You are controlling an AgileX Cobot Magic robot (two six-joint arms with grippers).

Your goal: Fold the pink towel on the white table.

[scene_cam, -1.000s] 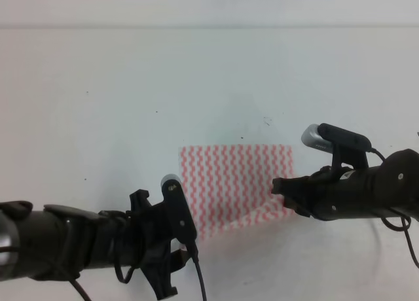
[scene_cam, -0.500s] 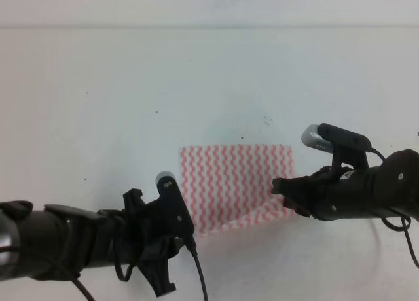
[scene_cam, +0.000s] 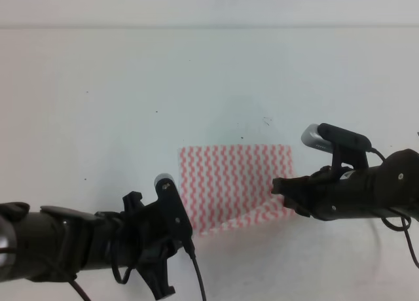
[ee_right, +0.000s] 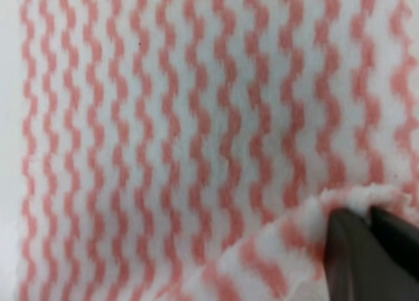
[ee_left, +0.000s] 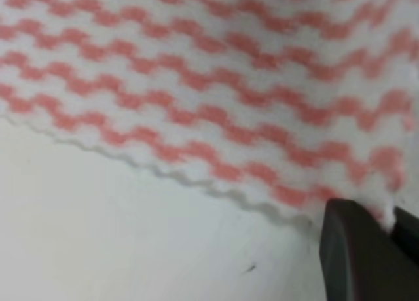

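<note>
The pink towel (scene_cam: 232,183) with pink and white zigzag stripes lies flat on the white table (scene_cam: 131,105), near its front middle. My left gripper (scene_cam: 190,235) is at the towel's front left corner; in the left wrist view its fingertips (ee_left: 350,248) are shut on the towel's edge (ee_left: 196,85). My right gripper (scene_cam: 278,186) is at the towel's front right corner. In the right wrist view its fingertips (ee_right: 350,248) pinch a lifted, curled corner of the towel (ee_right: 163,131). That corner is raised slightly off the table.
The white table carries a few dark specks (scene_cam: 267,121) behind the towel. A cable (scene_cam: 196,275) hangs from the left arm near the front edge, and another cable (scene_cam: 396,222) loops at the right arm.
The left arm has shifted slightly to the left and down toward the front edge. The right arm and the towel look unchanged.
</note>
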